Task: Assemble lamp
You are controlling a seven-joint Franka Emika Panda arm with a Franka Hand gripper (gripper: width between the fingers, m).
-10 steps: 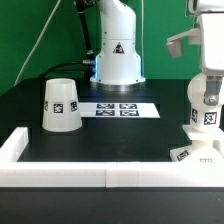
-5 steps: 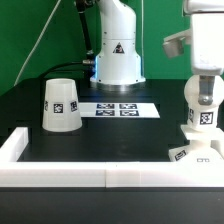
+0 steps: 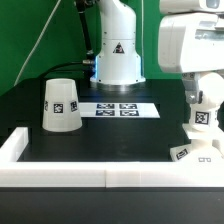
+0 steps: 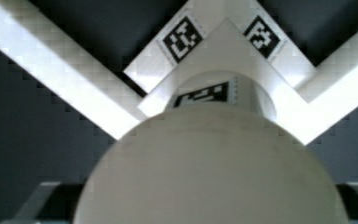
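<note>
The white bulb (image 3: 205, 110) stands upright on the flat base (image 3: 196, 152) at the exterior view's right, in the corner of the white frame. My gripper (image 3: 193, 90) hangs right over the bulb. In the wrist view the bulb (image 4: 202, 150) fills the picture and stands between my fingers (image 4: 41, 203), with a dark finger pad against each side, so the gripper (image 4: 202, 208) is closed on it. The base's tags (image 4: 185, 38) show beyond the bulb. The tapered shade (image 3: 60, 105) stands mouth down at the exterior view's left, far from the gripper.
The marker board (image 3: 118, 109) lies in the middle of the black table. The robot's white body (image 3: 117, 55) stands behind it. A raised white frame (image 3: 90, 172) runs along the front and turns up both sides.
The gripper's hand has turned in place and looks larger now. The bulb stays upright on the base. The shade has not moved.
</note>
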